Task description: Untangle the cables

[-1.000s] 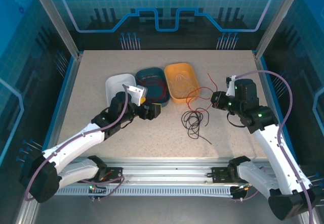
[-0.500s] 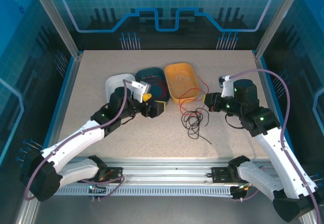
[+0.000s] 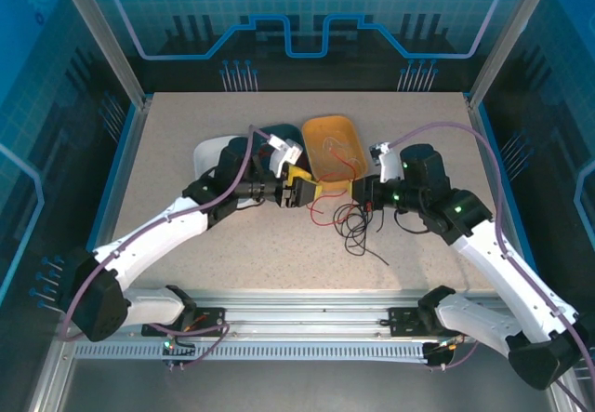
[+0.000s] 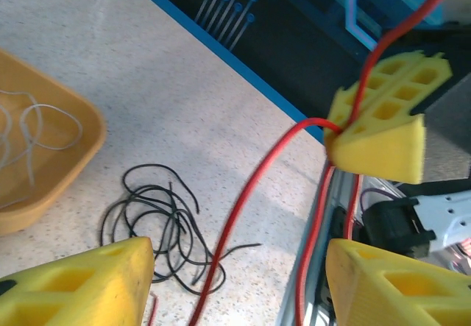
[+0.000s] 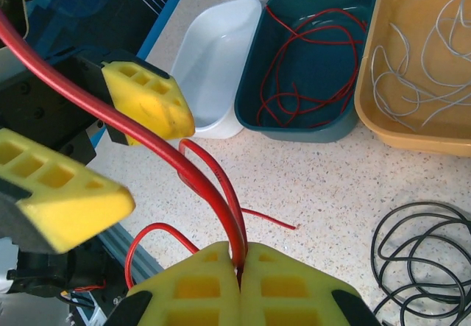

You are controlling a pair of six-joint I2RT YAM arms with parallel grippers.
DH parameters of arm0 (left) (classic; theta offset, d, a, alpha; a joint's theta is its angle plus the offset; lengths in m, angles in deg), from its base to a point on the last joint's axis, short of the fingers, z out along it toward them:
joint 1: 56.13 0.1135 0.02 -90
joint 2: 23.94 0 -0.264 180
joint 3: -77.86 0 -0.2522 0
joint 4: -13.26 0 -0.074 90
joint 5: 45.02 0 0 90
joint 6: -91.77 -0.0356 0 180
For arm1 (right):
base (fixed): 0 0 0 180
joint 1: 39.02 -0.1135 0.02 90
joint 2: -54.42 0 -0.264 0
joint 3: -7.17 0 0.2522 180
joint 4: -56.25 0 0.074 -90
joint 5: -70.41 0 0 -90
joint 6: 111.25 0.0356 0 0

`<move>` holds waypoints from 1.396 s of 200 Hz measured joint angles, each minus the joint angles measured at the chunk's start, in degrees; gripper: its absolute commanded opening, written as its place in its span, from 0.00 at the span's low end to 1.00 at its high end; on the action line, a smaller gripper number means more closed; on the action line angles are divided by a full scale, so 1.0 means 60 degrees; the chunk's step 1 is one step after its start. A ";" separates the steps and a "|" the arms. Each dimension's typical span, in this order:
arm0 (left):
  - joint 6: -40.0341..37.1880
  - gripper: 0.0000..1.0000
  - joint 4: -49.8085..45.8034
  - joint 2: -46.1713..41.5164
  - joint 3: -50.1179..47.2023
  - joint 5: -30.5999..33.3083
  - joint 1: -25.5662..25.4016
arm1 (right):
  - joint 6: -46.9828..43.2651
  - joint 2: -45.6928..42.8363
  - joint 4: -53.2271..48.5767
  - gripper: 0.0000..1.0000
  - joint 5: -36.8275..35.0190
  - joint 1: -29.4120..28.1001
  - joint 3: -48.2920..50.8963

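Note:
A red cable (image 5: 165, 148) is pinched in my shut right gripper (image 5: 240, 267), which hovers right of centre (image 3: 364, 192). From there the strand runs between the two yellow fingers of my left gripper (image 4: 239, 274). Those fingers stand apart on either side of the cable (image 4: 235, 227) without touching it. In the top view the left gripper (image 3: 299, 189) faces the right one, with the red cable (image 3: 325, 206) sagging between them. A loose black cable (image 3: 358, 228) lies coiled on the table below the right gripper. More red cables (image 5: 313, 65) lie in the teal tray, whitish ones (image 5: 423, 68) in the orange tray.
Three trays stand in a row behind the grippers: white (image 3: 206, 156), teal (image 5: 324, 123) and orange (image 3: 330, 142). The left arm covers most of the teal tray from above. Blue rails edge the table on both sides.
Both grippers have moved toward the table's middle and now face each other. The right one carried the red cable leftward. The left jaws have narrowed around that cable.

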 measured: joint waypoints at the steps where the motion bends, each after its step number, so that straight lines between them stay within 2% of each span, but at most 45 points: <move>1: -0.0004 0.60 -0.0004 0.0007 0.0007 -0.0018 -0.0004 | 0.0004 0.0004 0.0004 0.03 0.0000 -0.0004 0.0000; 37: -0.0007 0.54 -0.0084 0.0291 0.0153 -0.0277 -0.0047 | -0.0004 0.0288 0.0291 0.03 0.0036 -0.0138 -0.0015; 51: -0.0018 0.42 -0.0131 0.0404 0.0153 -0.0266 -0.0047 | -0.0033 0.0426 0.0313 0.03 0.0036 -0.0251 -0.0036; 89: -0.0007 0.23 -0.0204 0.0503 0.0153 -0.0069 -0.0047 | -0.0073 0.0601 0.0331 0.03 -0.0004 -0.0510 -0.0095; 110: 0.0011 0.00 -0.0200 0.0503 0.0149 0.0138 -0.0047 | -0.0106 0.0601 0.0331 0.06 -0.0076 -0.0528 -0.0098; 127: 0.0102 0.00 -0.0175 0.0503 0.0149 0.0280 -0.0058 | -0.0106 0.0601 0.0339 0.12 -0.0117 -0.0528 -0.0098; 150: 0.0219 0.00 -0.0168 0.0503 0.0149 0.0590 -0.0080 | -0.0127 0.0601 0.0350 0.39 -0.0262 -0.0532 -0.0098; 172: 0.0310 0.00 -0.0168 0.0503 0.0149 0.1089 -0.0036 | -0.0087 0.0601 0.0302 0.53 -0.0550 -0.0565 -0.0106; 196: 0.0641 0.00 -0.0102 0.0463 0.0149 0.1370 0.0277 | 0.0007 0.0605 0.0080 0.59 -0.1071 -0.0565 -0.0160; 246: 0.1140 0.00 0.0127 0.0124 0.0321 0.1829 0.1118 | 0.0197 0.0386 -0.0357 0.65 -0.2073 -0.0539 -0.0138; 279: 0.1286 0.00 0.0229 0.0120 0.0794 0.2259 0.1432 | 0.0568 -0.0189 -0.0667 0.80 -0.2896 -0.0178 0.0022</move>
